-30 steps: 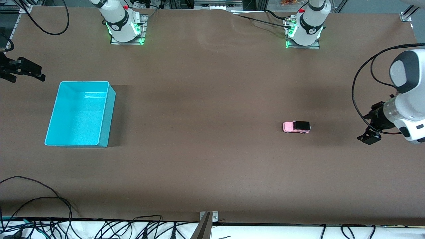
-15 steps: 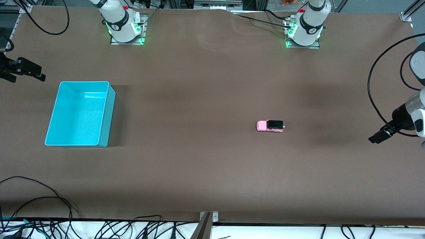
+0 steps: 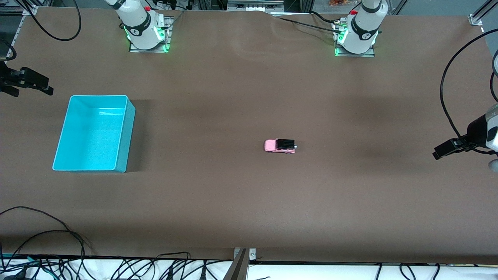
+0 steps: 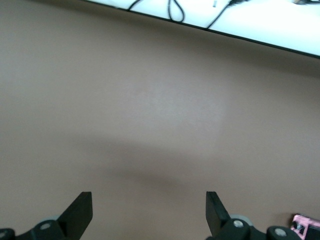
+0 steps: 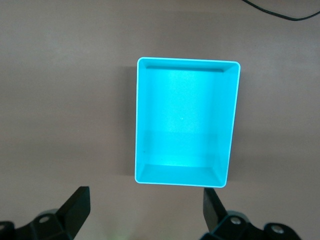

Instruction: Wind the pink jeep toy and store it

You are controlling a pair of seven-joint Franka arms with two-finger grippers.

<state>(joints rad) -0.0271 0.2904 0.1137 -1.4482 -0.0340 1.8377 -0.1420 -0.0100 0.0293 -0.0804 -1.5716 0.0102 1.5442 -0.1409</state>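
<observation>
The pink jeep toy (image 3: 279,146) is sitting on its wheels on the brown table (image 3: 241,202), a tiny boxy car with a pale pink body, a black roof and small dark wheels, its pink nose pointing toward the right arm's end of the table. The left gripper (image 4: 149,212) is hanging over bare table at the left arm's end with its jaws spread wide and gripping nothing; the jeep is lying well apart from those jaws, showing only as a pink sliver at the edge of the left wrist view. The right gripper (image 5: 146,209) is hovering at the right arm's end, jaws likewise released and empty, looking down on the turquoise bin (image 5: 186,122), which is resting on the table just past its fingertips. The jeep is standing well apart from this gripper and from the bin, out on the open middle of the table. There is one jeep, one bin and two grippers showing. No brand, label or readable writing is showing on the toy or the bin.
</observation>
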